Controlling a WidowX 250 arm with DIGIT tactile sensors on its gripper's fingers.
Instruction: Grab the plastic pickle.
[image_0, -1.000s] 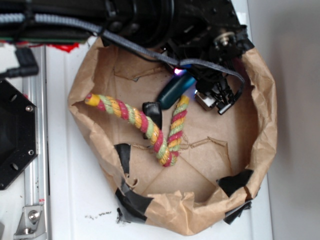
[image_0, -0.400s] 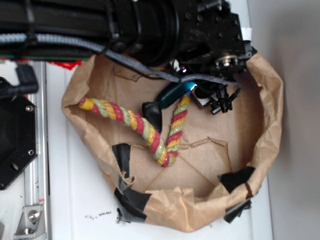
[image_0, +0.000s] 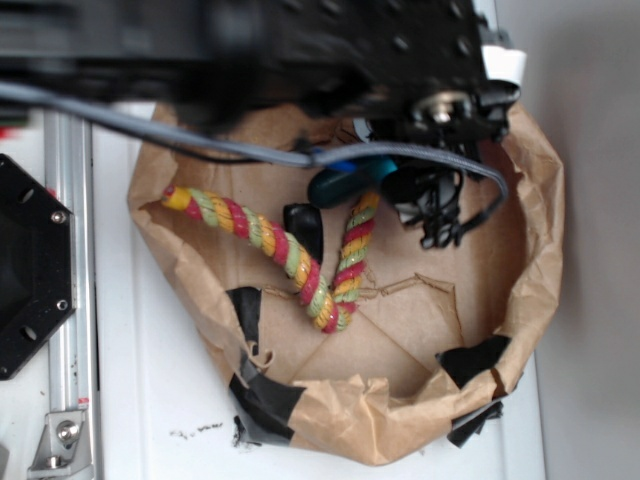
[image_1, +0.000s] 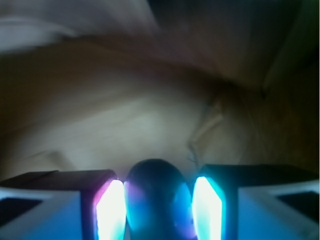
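Observation:
The plastic pickle (image_1: 157, 197), a glossy dark teal capsule, sits between my two glowing finger pads (image_1: 111, 210), which press its sides. My gripper (image_1: 159, 212) is shut on it. From the exterior view the pickle (image_0: 340, 184) shows near the back of the brown paper bag (image_0: 535, 250), under a grey cable, its right end lit blue. The gripper (image_0: 388, 176) there is mostly hidden by the dark, blurred arm overhead.
A red-yellow-green twisted rope (image_0: 290, 260) lies bent in a V across the bag floor. A small black block (image_0: 303, 224) sits between its arms, just below the pickle. Black tape patches (image_0: 265, 400) hold the bag's rim. A black plate (image_0: 25, 270) and metal rail (image_0: 70, 330) stand left.
The arm has swung over the bag's back edge and looks larger and blurrier. The pickle has shifted slightly left and up with the gripper. The bag has been nudged a little.

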